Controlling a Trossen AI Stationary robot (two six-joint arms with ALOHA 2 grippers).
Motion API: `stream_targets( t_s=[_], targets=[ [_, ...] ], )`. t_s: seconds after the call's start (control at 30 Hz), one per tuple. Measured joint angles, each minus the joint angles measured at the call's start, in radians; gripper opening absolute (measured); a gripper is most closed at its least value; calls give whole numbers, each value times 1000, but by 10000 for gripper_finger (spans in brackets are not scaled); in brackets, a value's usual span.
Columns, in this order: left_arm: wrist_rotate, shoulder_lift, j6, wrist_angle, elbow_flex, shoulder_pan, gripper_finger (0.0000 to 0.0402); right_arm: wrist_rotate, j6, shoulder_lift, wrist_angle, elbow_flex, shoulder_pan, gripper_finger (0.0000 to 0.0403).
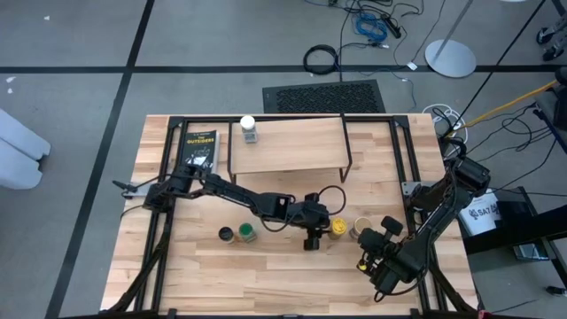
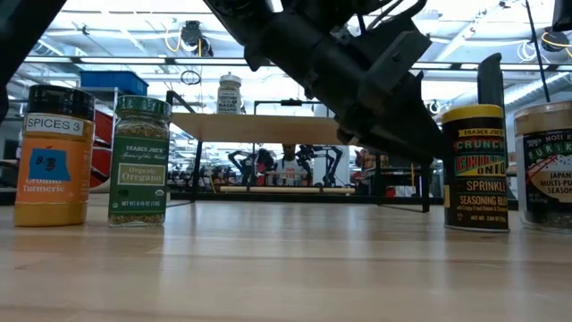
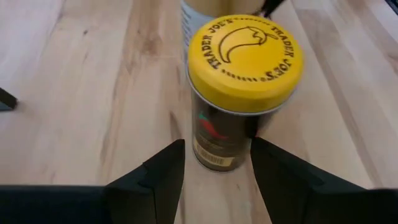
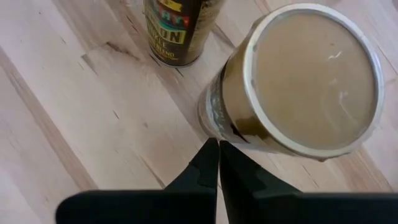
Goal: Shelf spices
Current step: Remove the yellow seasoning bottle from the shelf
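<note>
The yellow-lidded jar (image 3: 242,81) stands upright on the table (image 1: 337,228). My left gripper (image 3: 216,149) is half open, its fingers close by the jar's body; whether they touch it, I cannot tell. The tan-lidded jar (image 4: 298,81) stands right of it (image 1: 361,229). My right gripper (image 4: 218,152) is shut, its tips right by this jar's side. The dark-lidded orange jar (image 2: 54,156) and the green-lidded jar (image 2: 138,161) stand on the table at front left. The white-lidded jar (image 1: 249,129) stands on the shelf (image 1: 288,142). My right gripper's shut fingertips (image 4: 211,155) come slanting down beside the tan-lidded jar's wall (image 4: 214,121); whether they touch it, I cannot tell. The jar stands upright on the table.
A flat black book (image 1: 199,146) lies left of the shelf. The shelf's black rod legs (image 1: 347,159) stand behind the jars. The right arm (image 1: 443,204) comes in from the right edge. Bare tabletop (image 1: 283,275) lies in front.
</note>
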Motion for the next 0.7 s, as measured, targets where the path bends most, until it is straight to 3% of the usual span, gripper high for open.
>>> stream_targets(
  t_s=[0.4,0.7],
  targets=[
    [-36,0,0,45,0,2,191,60,-14,0,68,-1,0,0],
    [-47,-51,9,-47,13,2,191,68,0,-8,95,-1,12,0]
  ],
)
